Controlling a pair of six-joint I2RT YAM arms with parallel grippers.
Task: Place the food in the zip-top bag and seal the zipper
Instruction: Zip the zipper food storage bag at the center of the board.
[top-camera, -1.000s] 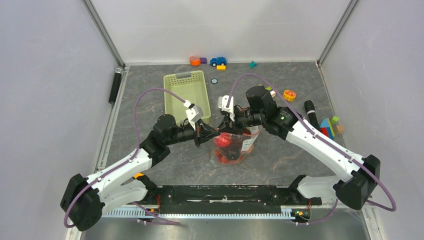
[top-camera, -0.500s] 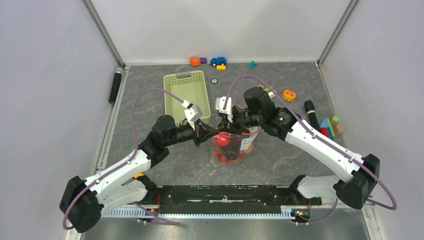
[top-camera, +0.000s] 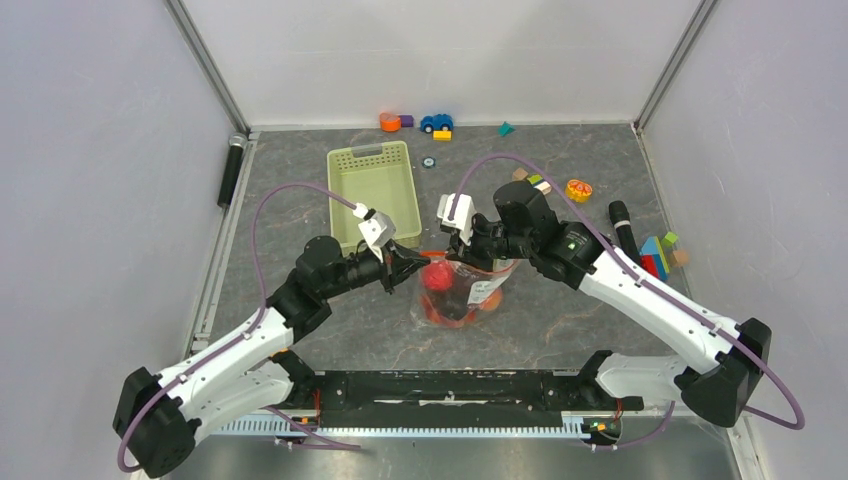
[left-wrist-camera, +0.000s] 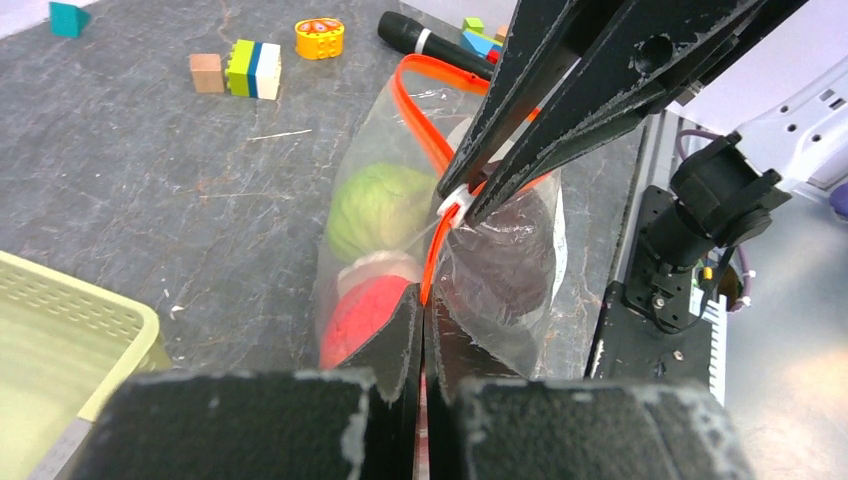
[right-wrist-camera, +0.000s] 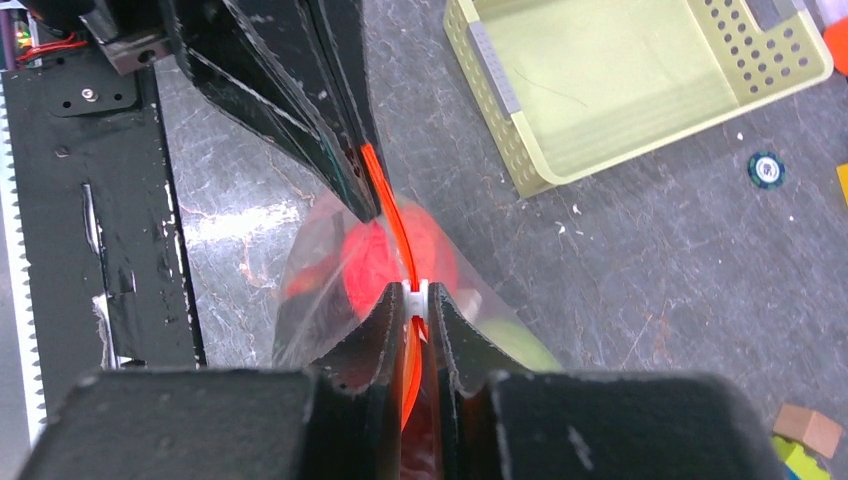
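Note:
The zip-top bag (top-camera: 455, 292) stands at the table's middle, and the food shows through its clear plastic. Inside are a green cabbage (left-wrist-camera: 380, 205), a red fruit (left-wrist-camera: 362, 312) and a dark purple piece (left-wrist-camera: 510, 262). My left gripper (left-wrist-camera: 422, 305) is shut on the near end of the orange-red zipper (left-wrist-camera: 415, 95). Farther along the strip, my right gripper (right-wrist-camera: 415, 296) is shut on the zipper's white slider (right-wrist-camera: 415, 290). In the top view the left gripper (top-camera: 406, 266) and right gripper (top-camera: 463, 252) face each other over the bag's mouth.
A pale green basket (top-camera: 372, 190) sits just behind the left gripper. Toy blocks (top-camera: 660, 250) and a black microphone (top-camera: 620, 222) lie to the right, with a yellow slice toy (top-camera: 578, 189) nearby. A toy car (top-camera: 436, 122) is by the back wall. Another microphone (top-camera: 231, 170) lies at the left edge.
My left gripper has drawn back to the left with the zipper end. The bag has shifted slightly left, and the strip now runs taut between the two grippers.

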